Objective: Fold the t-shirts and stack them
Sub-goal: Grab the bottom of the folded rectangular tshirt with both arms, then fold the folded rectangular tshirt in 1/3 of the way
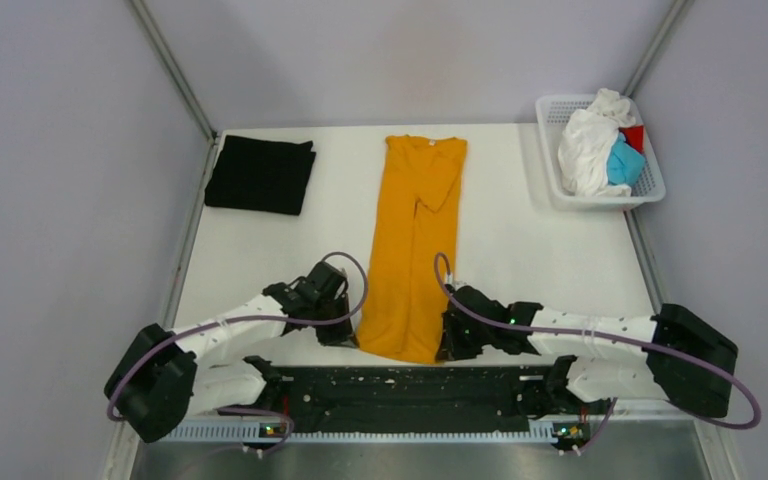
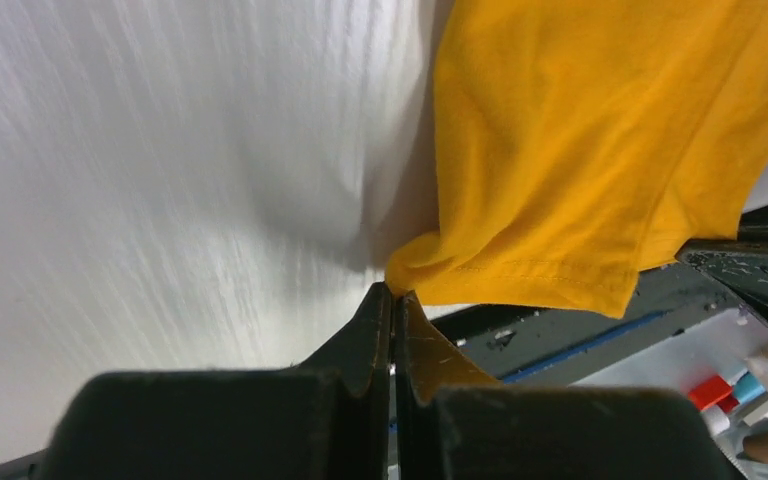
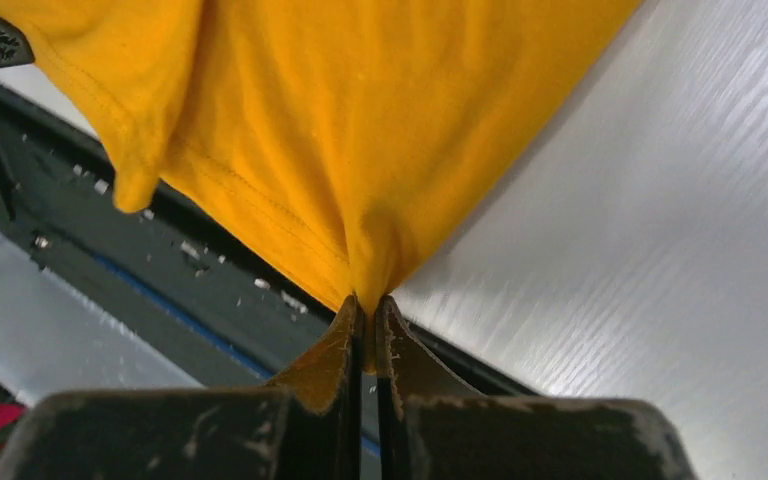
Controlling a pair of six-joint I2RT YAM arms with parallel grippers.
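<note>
The orange-yellow t-shirt [image 1: 415, 240] lies as a long narrow strip down the middle of the table, collar at the far end, sides folded in. My left gripper [image 1: 345, 335] is shut on its near left hem corner [image 2: 410, 272]. My right gripper [image 1: 448, 345] is shut on its near right hem corner [image 3: 365, 280]. Both corners are raised a little off the table near the front edge. A folded black t-shirt [image 1: 260, 174] lies at the far left. White [image 1: 585, 150], light blue [image 1: 620, 163] and red [image 1: 634, 136] t-shirts are bunched in the basket.
A white plastic mesh basket [image 1: 650, 190] stands at the far right corner. The black base rail [image 1: 400, 395] runs along the near edge between the arm bases. Grey walls close in the table on three sides.
</note>
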